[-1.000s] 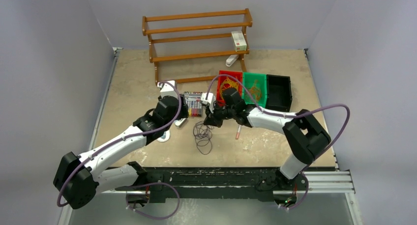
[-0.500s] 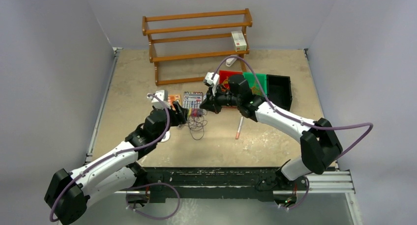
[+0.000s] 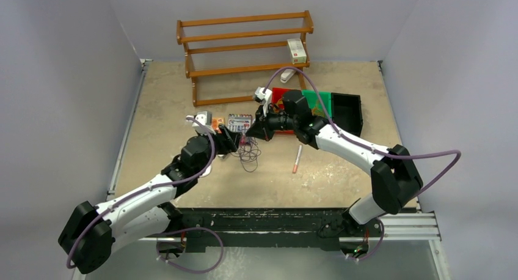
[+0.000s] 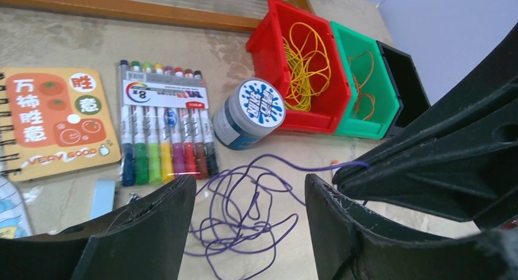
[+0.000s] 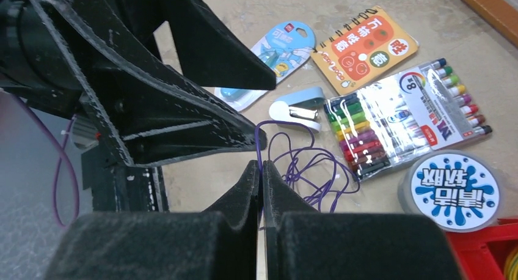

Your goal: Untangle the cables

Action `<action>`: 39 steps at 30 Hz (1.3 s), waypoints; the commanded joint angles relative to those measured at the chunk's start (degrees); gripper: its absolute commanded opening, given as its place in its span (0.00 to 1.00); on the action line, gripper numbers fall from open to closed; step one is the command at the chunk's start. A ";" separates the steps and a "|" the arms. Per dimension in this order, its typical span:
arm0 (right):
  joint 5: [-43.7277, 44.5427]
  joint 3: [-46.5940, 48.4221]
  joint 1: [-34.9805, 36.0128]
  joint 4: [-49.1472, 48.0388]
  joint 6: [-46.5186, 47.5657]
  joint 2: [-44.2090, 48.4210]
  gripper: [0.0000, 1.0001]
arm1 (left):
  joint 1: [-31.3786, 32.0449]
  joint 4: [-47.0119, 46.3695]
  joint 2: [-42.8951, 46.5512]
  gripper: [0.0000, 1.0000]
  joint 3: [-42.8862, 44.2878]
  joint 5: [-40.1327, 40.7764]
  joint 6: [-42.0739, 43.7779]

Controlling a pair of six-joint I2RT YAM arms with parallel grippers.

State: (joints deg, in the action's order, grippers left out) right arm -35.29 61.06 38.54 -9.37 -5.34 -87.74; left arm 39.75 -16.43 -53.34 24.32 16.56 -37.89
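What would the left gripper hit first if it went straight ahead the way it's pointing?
Probably the right gripper or the purple strand it holds up, just ahead of the open left gripper. The blue-lidded jar sits farther along, though depth is hard to judge.

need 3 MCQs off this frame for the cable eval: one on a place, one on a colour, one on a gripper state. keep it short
1. Where does the purple cable tangle lie?
A. In the green bin
B. On the table, close by the left gripper and the right gripper
C. On the wooden rack

2. What colour are the cables in the red bin?
A. Yellow
B. Purple
C. White

3. What state is the right gripper in?
A. Wide open above the jar
B. Shut on a strand of the purple cable tangle
C. Shut on a red pen

Answers:
1 B: the left wrist view shows it on the tabletop between the open left gripper's fingers.
2 A: the yellow cables lie in that bin.
3 B: its fingers meet with a purple strand pinched between them.
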 commanded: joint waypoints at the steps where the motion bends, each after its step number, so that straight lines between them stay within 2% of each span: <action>1: -3.38 3.23 -0.18 -2.12 -2.77 0.73 0.00 | -0.29 -10.36 -3.38 0.65 -0.19 -2.67 1.32; 7: -5.73 3.15 -0.33 -3.74 -5.96 0.82 0.00 | -0.29 -16.15 -9.07 0.65 -0.68 -3.34 0.84; 14: -9.45 2.93 -0.60 -7.11 -10.03 1.87 0.00 | -0.29 -22.73 -16.36 0.65 -0.95 1.62 0.40; 18: -9.03 2.88 -0.98 -7.44 -11.14 4.25 0.00 | -0.32 -24.94 -21.70 0.63 -0.18 0.18 -0.10; 21: -5.96 2.33 -1.49 -7.88 -11.88 7.16 0.00 | -0.30 -26.35 -24.34 0.57 -1.31 -1.72 -1.56; 25: 2.32 1.74 -2.12 -7.08 -11.72 10.68 0.00 | -0.30 -26.73 -26.23 0.43 -3.65 -3.11 -3.40; 28: 6.64 1.65 -2.73 -6.98 -11.55 12.97 0.00 | -0.29 -25.80 -27.25 0.36 -4.95 -3.46 -3.94; 39: 19.20 6.92 -2.82 -1.15 -6.15 18.71 0.00 | -0.29 -23.72 -27.55 0.34 -7.73 -2.14 -4.01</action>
State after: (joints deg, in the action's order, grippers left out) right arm -22.63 63.07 35.88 -12.01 -14.44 -71.00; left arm 39.75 -38.24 -81.12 17.12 14.09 -41.21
